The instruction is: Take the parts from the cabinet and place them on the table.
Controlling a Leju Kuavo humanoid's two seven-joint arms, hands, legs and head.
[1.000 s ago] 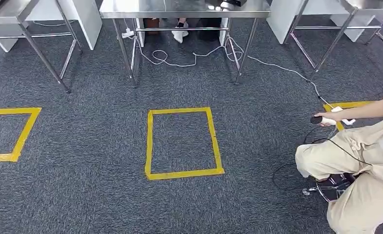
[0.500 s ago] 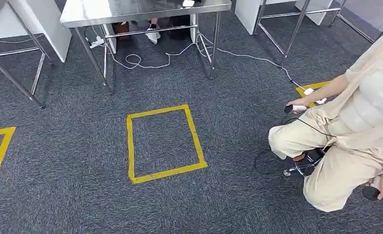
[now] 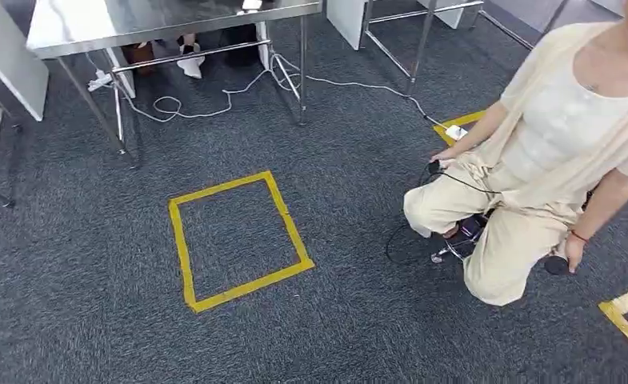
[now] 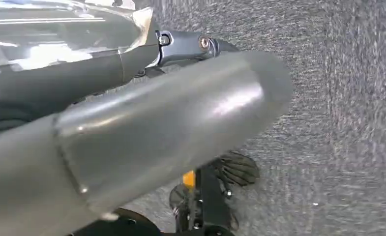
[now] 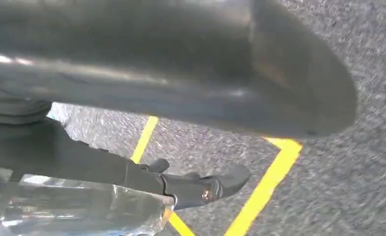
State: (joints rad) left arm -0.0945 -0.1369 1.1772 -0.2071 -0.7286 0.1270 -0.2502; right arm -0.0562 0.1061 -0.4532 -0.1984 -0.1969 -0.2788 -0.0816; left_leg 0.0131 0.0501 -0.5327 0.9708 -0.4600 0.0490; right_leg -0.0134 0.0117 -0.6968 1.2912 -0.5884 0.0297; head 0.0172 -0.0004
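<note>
Both arms hang, and neither my left hand [image 4: 146, 123] nor right hand [image 5: 181, 73] holds any parts, so I'd walk steadily to the steel table [image 3: 134, 24] ahead-left, past the yellow tape square [image 3: 250, 284], wide of the person [image 3: 550, 136].

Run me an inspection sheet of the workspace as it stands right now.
Surface: grey carpet floor with a yellow tape square; steel table beyond it.
Job's things: nothing seen.
Clutter: nothing seen.
Hands: left hand and right hand hang over the carpet; they hold nothing.
Cables: white cable runs from under the table toward the person; black cable loops beside them.
Surroundings: seated person in beige clothes on the right; more yellow tape nearby.
</note>
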